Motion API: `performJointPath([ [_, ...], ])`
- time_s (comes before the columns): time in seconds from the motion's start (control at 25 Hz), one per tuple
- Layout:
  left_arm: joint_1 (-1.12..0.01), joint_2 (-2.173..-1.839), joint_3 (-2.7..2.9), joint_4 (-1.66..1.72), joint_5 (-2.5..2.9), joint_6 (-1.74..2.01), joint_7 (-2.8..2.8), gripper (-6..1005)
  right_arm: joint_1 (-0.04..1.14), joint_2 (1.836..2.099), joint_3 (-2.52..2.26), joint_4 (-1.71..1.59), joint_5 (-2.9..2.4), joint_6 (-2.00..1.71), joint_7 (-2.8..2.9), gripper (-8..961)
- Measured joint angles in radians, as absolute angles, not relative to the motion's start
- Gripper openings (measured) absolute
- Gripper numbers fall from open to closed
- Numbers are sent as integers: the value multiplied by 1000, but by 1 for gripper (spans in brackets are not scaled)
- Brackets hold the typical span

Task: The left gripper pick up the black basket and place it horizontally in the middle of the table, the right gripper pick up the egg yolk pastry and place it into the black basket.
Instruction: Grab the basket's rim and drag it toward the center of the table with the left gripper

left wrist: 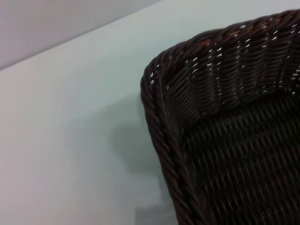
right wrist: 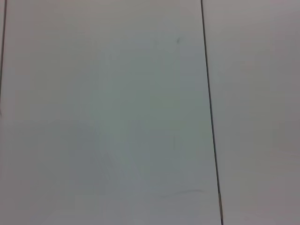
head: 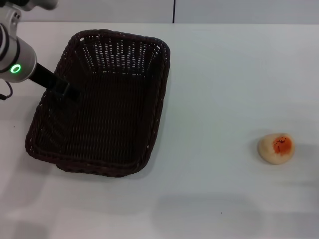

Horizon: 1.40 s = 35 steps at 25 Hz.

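The white desk (head: 214, 89) carries the black basket (head: 99, 104) left of centre, lengthwise and partly cut off in the left wrist view. The left tool (head: 70, 92) sits at its left rim, grip unreadable. The egg yolk pastry (head: 276, 148) lies well apart, near the right edge, with bare desk between.

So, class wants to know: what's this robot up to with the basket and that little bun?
The left gripper is at the left rim of the black basket, which sits on the left part of the white table with its long side running away from the robot. The egg yolk pastry lies alone on the table's right side, untouched. The right gripper is out of sight.
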<state>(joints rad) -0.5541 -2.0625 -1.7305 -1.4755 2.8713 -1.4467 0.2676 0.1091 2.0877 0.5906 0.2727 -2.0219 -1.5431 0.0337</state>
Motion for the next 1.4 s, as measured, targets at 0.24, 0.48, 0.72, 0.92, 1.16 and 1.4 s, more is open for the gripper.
performJointPath([
  [0.24,-584,-2061,-1731,-1420,2887,-1431,257,677,110,2088,589,272,-2022,-1543,34,791],
  [0.48,-591,-2059,-1730,-1411,2887,-1426,272,612,110,2088,580,272,-2022,-1543,34,790],
  [0.72,-591,-2059,-1721,-1415,2888,-1422,283,473,109,2087,580,272,-2022,-1543,34,790],
  [0.92,-591,-2060,-1721,-1416,2888,-1416,298,346,108,2086,580,272,-2022,-1543,34,790],
  [1.16,-591,-2060,-1722,-1417,2888,-1411,326,277,107,2086,580,273,-2022,-1543,34,791],
  [1.4,-591,-2063,-1692,-1446,2888,-1403,467,278,109,2086,579,273,-2022,-1543,34,790],
])
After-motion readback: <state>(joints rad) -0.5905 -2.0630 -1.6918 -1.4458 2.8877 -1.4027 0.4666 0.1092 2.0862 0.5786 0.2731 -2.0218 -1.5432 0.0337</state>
